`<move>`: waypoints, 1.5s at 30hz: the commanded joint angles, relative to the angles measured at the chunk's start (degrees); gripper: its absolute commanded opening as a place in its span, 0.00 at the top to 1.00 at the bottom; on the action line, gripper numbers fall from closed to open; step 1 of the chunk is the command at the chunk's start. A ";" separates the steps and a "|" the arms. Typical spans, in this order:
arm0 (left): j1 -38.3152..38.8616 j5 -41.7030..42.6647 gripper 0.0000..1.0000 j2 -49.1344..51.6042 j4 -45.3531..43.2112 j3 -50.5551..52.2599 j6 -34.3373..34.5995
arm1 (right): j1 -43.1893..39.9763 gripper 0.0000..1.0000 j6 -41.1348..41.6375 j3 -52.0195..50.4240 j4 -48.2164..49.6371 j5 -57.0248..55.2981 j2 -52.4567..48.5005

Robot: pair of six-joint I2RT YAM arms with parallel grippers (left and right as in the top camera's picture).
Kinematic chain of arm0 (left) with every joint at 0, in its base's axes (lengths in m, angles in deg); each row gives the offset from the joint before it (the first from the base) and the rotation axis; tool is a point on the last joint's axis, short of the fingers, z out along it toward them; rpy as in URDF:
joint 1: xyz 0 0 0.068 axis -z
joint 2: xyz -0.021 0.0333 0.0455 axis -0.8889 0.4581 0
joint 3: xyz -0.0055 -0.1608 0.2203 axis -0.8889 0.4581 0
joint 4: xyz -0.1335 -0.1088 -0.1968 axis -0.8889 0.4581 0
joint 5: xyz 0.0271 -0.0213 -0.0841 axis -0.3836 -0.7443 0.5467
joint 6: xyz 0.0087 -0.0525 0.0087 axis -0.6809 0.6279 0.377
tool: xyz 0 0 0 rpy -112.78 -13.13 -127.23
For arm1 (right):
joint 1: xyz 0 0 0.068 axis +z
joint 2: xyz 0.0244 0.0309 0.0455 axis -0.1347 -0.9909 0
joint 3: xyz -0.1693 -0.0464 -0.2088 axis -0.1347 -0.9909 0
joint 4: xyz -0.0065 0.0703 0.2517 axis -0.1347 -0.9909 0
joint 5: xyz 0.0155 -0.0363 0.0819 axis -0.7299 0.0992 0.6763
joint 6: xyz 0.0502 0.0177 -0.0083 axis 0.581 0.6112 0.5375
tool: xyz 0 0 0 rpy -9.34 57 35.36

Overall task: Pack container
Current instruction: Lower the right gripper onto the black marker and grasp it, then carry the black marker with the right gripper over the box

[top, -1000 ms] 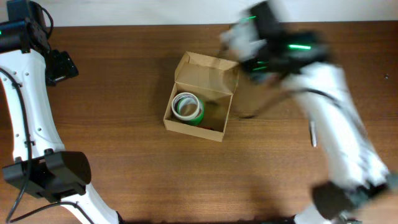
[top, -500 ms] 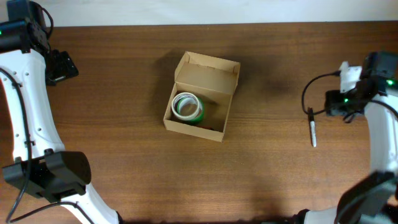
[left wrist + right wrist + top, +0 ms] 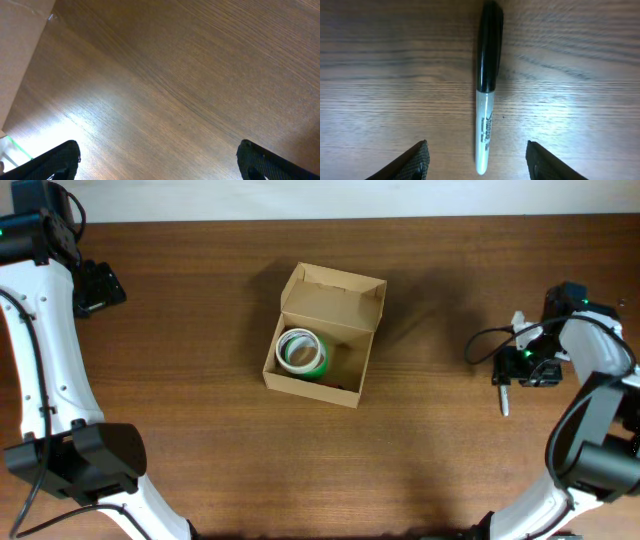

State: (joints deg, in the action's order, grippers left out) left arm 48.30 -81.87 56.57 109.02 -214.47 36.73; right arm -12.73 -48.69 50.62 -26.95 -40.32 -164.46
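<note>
Sitting near the middle of the table (image 3: 200, 430), the box (image 3: 322, 340) is turned slightly askew, with its flap lid open and standing up along the far side. A tape roll (image 3: 302, 352) – white with a green edge – lies flat inside, toward the box's left wall.

Well to the right of the box, a marker (image 3: 503, 395) lies on the bare wood. The right gripper (image 3: 512, 370) hovers just above it. In the right wrist view the marker (image 3: 486, 100) runs straight up the middle, black cap at the far end and pale barrel toward the camera. The right gripper (image 3: 479, 162) has its jaws apart – one finger on each side of the barrel, wood showing in both gaps, neither touching it.

The left gripper (image 3: 95, 285) is at the table's far left, well apart from the box. In its wrist view the left gripper (image 3: 157, 162) has its jaws spread wide over bare wood, holding nothing.
</note>
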 commanded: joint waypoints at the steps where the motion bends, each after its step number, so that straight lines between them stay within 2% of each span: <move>1: -0.35 0.00 0.00 0.13 -0.09 0.37 -0.07 | 0.17 0.36 0.35 0.35 0.31 -1.36 -2.32; 5: -0.35 0.00 0.00 0.13 -0.09 0.37 -0.04 | 0.20 0.39 0.35 0.35 2.27 -2.23 -3.58; 8: -0.35 0.00 0.00 0.13 -0.09 0.37 -0.04 | 0.20 0.60 0.37 0.35 3.30 -2.51 -4.22; 13: -0.35 0.00 0.00 0.13 -0.09 0.37 -0.04 | 0.24 0.73 1.03 0.35 3.91 -2.67 -6.36; 16: -0.35 0.00 0.00 0.13 -0.09 0.37 -0.04 | 0.24 0.90 2.49 0.35 3.91 -3.34 -7.80; 18: -0.35 0.00 0.00 0.13 -0.09 0.37 -0.04 | 0.24 0.96 2.75 0.35 3.93 -3.28 -8.17; 24: -0.35 0.00 0.00 0.13 -0.09 0.37 -0.04 | 0.26 0.96 3.56 1.42 3.45 0.55 -8.02; 28: -0.35 0.00 0.00 0.13 -0.09 0.37 -0.04 | 1.07 0.96 3.56 7.23 -1.03 6.80 -7.50; 34: -0.35 0.00 0.00 0.13 -0.09 0.37 -0.04 | 5.66 0.96 5.55 27.50 -14.82 14.73 -6.69; 38: -0.35 0.00 0.00 0.13 -0.09 0.37 -0.04 | 11.91 0.96 6.54 44.06 -23.43 14.88 -6.67; 43: -0.35 0.00 0.00 0.13 -0.09 0.37 -0.04 | 24.48 0.96 6.49 64.74 -28.35 9.20 -6.67; 45: -0.35 0.00 0.00 0.13 -0.09 0.37 -0.04 | 30.14 0.96 6.34 69.51 -28.33 4.63 -6.67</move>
State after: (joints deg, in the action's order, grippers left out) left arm 48.30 -81.87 56.57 109.00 -214.47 36.73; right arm 10.70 -42.64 114.01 -54.55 -30.61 -172.55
